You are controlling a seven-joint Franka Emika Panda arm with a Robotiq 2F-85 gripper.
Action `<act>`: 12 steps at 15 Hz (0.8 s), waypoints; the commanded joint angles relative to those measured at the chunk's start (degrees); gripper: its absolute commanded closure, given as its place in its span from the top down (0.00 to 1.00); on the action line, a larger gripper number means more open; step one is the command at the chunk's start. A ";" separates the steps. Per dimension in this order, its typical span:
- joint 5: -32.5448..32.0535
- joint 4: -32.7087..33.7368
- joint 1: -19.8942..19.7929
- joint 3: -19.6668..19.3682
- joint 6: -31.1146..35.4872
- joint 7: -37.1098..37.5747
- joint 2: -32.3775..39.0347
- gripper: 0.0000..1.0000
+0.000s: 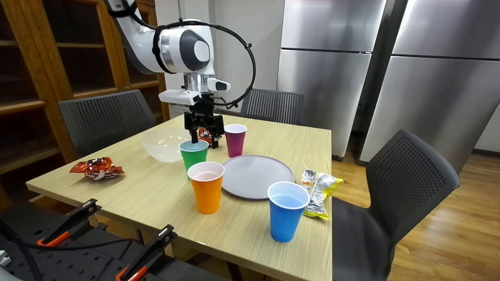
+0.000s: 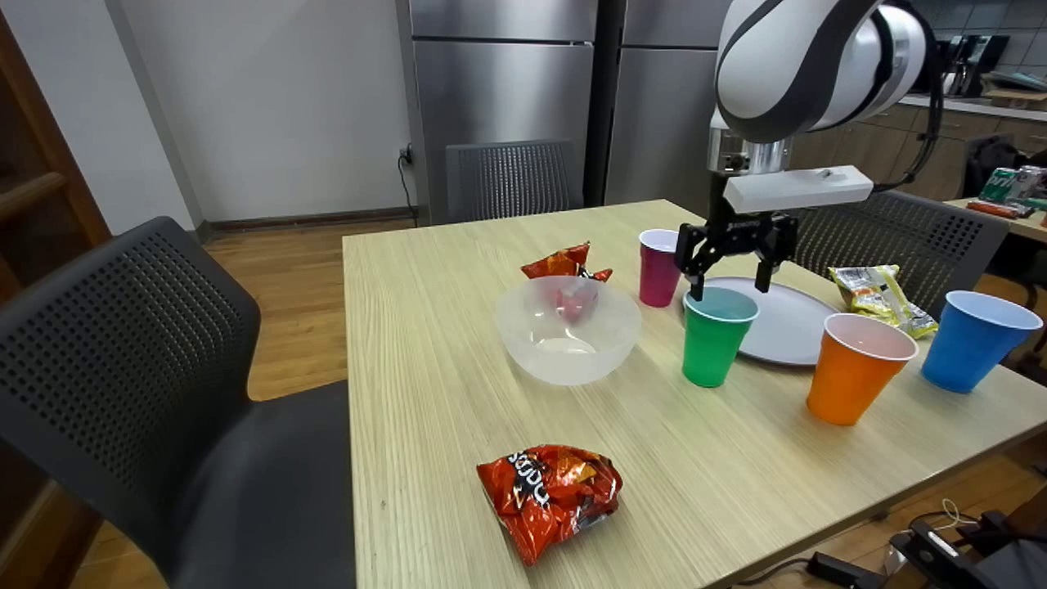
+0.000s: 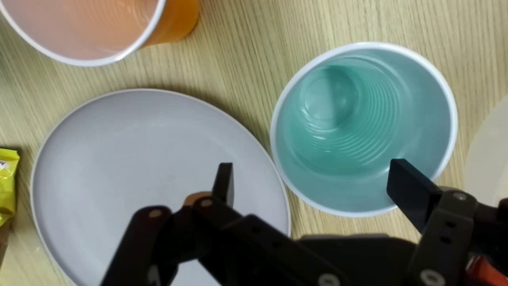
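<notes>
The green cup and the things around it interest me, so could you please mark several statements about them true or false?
1. The gripper is open. True.
2. The green cup lies on its side. False: it stands upright.
3. The green cup stands between the translucent bowl and the gray plate. True.
4. The translucent bowl is upside down. False: its opening faces up.
5. The blue cup is nearer to the yellow bag than the purple cup is. True.
6. The orange cup sits on the gray plate. False: it stands on the table.
</notes>
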 commanded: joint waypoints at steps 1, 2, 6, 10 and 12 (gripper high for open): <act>-0.72 3.35 1.50 -1.36 -1.89 2.63 2.88 1.00; -0.60 3.58 1.56 -1.42 -2.04 2.55 3.29 1.00; -0.80 3.34 2.15 -1.87 -1.84 2.49 3.59 0.84; -0.93 2.16 2.40 -1.85 -1.86 2.22 2.59 0.49; -0.97 1.50 2.57 -1.89 -1.62 2.25 2.04 0.34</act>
